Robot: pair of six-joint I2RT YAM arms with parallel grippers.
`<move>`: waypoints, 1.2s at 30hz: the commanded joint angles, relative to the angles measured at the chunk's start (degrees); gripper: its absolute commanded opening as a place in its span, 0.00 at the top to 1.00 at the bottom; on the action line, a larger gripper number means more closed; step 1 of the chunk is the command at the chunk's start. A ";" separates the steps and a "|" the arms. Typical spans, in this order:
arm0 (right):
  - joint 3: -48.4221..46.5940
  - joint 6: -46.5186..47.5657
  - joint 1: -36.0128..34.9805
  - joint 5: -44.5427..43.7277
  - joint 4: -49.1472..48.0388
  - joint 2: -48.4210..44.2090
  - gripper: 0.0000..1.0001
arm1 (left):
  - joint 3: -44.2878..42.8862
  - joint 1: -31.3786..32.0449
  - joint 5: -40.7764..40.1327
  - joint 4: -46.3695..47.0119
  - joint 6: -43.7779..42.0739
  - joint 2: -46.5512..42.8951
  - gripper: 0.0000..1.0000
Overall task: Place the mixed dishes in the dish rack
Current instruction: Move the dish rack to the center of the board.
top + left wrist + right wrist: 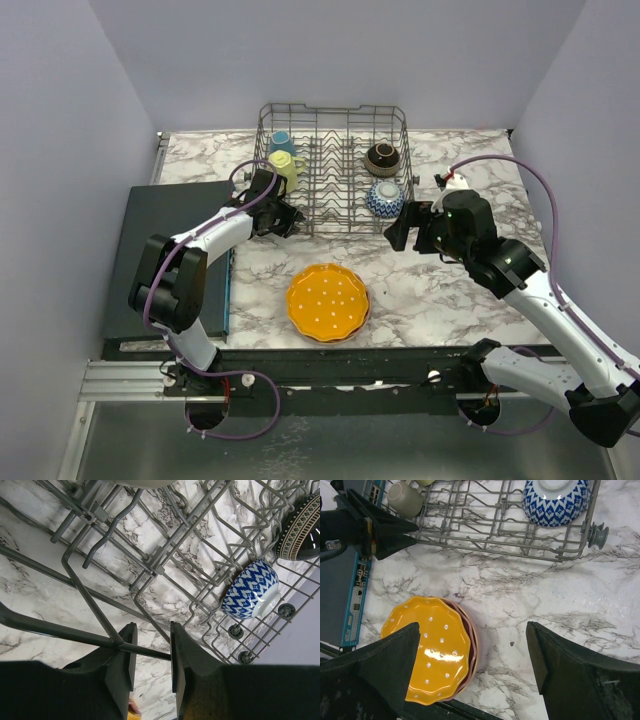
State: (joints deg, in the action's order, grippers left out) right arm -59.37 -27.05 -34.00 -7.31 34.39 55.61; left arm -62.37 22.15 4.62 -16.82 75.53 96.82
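The left end effector [152,662] sits at the near-left rim of the dish rack [333,215], its jaws narrowed with a rim wire running across between them; whether the fingers actually bear on that wire cannot be told, and no dish is in them. The right end effector [472,667] hangs over the worktop [450,290] with jaws spread wide and nothing between them — the stack of plates lies off to its left, toward the front.

Rack contents: a blue mug [282,142] and a yellow mug [285,166] at the left end, a dark brown bowl [382,157] and a blue-patterned bowl [385,198] at the right end, the latter upside down on the wires. The central tines stand unoccupied.

Outstanding: the orange scalloped plate [328,302], white-dotted, lies flat on the worktop in front of the rack, with a pink plate [474,645] showing under its edge in the right wrist view. More may lie below; this cannot be confirmed.

Handling assessment: the plates appear rigid and glossy, probably ceramic or hard plastic — slippery under hard fingers and likely to chip if dropped. Lying flat and nested, the top plate offers only its raised scalloped rim. The advisable hold is a pinch across that rim at the right-hand side, one finger over the lip and one under, lifting the orange plate alone, then turning it on edge for the tines.
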 commanded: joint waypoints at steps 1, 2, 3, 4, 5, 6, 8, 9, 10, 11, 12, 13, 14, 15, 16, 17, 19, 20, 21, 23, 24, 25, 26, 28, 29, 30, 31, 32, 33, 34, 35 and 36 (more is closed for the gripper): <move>1.01 -1.42 0.33 0.87 1.59 -0.07 0.07 | -0.34 2.76 5.52 -2.09 -13.98 2.47 1.00; 1.08 -1.63 0.35 0.98 1.64 -0.02 0.07 | -0.30 2.87 5.19 -2.40 -14.46 2.23 1.00; 1.10 -1.77 0.32 1.00 1.67 0.02 0.07 | -0.25 3.05 5.05 -2.71 -15.04 2.08 1.00; 1.10 -2.01 0.32 1.06 1.73 -0.08 0.07 | -0.17 3.15 4.93 -2.99 -15.67 1.71 1.00; 1.17 -2.20 0.36 1.07 1.80 -0.08 0.07 | -0.06 3.29 4.80 -3.28 -16.10 1.53 1.00; 1.14 -2.44 0.34 1.14 1.82 -0.09 0.07 | 0.11 3.38 4.78 -3.51 -16.57 1.15 1.00; 1.27 -2.73 0.39 1.03 1.82 0.01 0.07 | 0.55 3.64 4.70 -3.82 -17.52 0.41 1.00; 1.28 -2.81 0.34 0.99 1.89 0.04 0.07 | 0.81 3.81 4.61 -4.00 -17.93 0.04 1.00; 1.21 -3.00 0.39 0.99 1.95 0.21 0.07 | 1.09 3.94 4.48 -4.22 -18.48 -0.43 1.00; 1.28 -3.09 0.29 1.05 1.98 0.35 0.07 | 1.45 4.08 4.35 -4.41 -18.86 -0.83 1.00; 1.24 -3.18 0.35 0.99 1.92 0.44 0.07 | 1.75 4.26 4.26 -4.56 -19.29 -1.19 1.00; 1.26 -3.35 0.27 0.92 1.98 0.57 0.07 | 2.09 4.37 4.27 -4.70 -19.75 -1.61 1.00; 1.19 -3.41 0.31 0.77 1.99 0.61 0.07 | 2.46 4.54 4.21 -4.86 -20.18 -1.91 1.00; 1.14 -3.43 0.33 0.65 1.87 0.74 0.07 | 2.74 4.69 4.12 -5.02 -20.77 -2.30 1.00; 1.19 -3.43 0.37 0.49 1.90 0.83 0.07 | 3.07 4.86 4.00 -5.13 -21.19 -2.66 1.00; 1.12 -3.46 0.38 0.46 1.84 1.04 0.07 | 3.29 5.15 3.91 -5.28 -21.76 -3.06 1.00; 0.94 -3.55 0.34 0.30 1.99 1.45 0.07 | 3.87 5.65 3.73 -5.50 -22.74 -3.73 1.00; 0.98 -3.62 0.35 0.07 1.99 1.64 0.07 | 4.12 5.81 3.81 -5.59 -23.15 -4.02 1.00; 0.98 -3.63 0.33 -0.17 1.99 1.84 0.07 | 4.31 6.20 3.81 -5.67 -23.61 -4.24 1.00; 0.97 -3.74 0.31 -1.21 2.16 2.36 0.07 | 4.77 6.73 3.81 -5.85 -24.33 -4.67 1.00; 0.79 -3.81 0.36 -2.09 2.38 2.73 0.07 | 5.08 6.91 3.81 -5.95 -24.52 -4.84 1.00; 0.60 -3.83 0.34 -2.95 2.73 3.04 0.07 | 5.36 7.17 3.90 -6.07 -24.77 -5.09 1.00; 0.25 -3.91 0.33 -4.06 3.06 3.54 0.07 | 5.66 7.56 3.83 -6.07 -25.13 -5.44 1.00; -0.41 -4.15 0.41 -6.30 3.98 4.57 0.07 | 6.18 8.30 3.37 -6.17 -25.99 -6.26 1.00; -0.76 -4.39 0.36 -7.59 4.65 5.03 0.07 | 6.42 8.55 3.00 -6.34 -26.43 -6.57 1.00; -1.17 -4.57 0.35 -9.38 5.17 5.74 0.07 | 6.55 8.67 2.65 -6.54 -26.86 -7.03 1.00; -1.56 -4.73 0.34 -11.37 5.86 6.41 0.07 | 6.64 8.78 2.56 -6.69 -27.41 -7.27 1.00; -1.94 -5.00 0.34 -13.20 6.33 7.32 0.07 | 6.73 8.87 2.35 -6.80 -27.78 -7.37 1.00; -2.31 -5.12 0.34 -15.47 6.85 8.30 0.07 | 6.68 8.87 2.18 -7.05 -28.12 -7.46 1.00; -2.66 -5.21 0.41 -17.50 7.19 9.18 0.07 | 6.65 8.87 1.88 -7.19 -28.39 -7.52 1.00; -3.06 -5.31 0.69 -19.52 7.39 10.35 0.08 | 6.48 8.87 1.42 -7.48 -28.76 -7.54 1.00; -3.52 -5.24 1.26 -20.32 7.44 11.33 0.08 | 6.31 8.87 1.07 -7.71 -28.99 -7.59 1.00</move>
State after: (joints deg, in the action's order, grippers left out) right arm -60.16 -31.42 -33.98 -17.89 39.13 63.99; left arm -57.23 26.85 0.23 -16.47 63.83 90.67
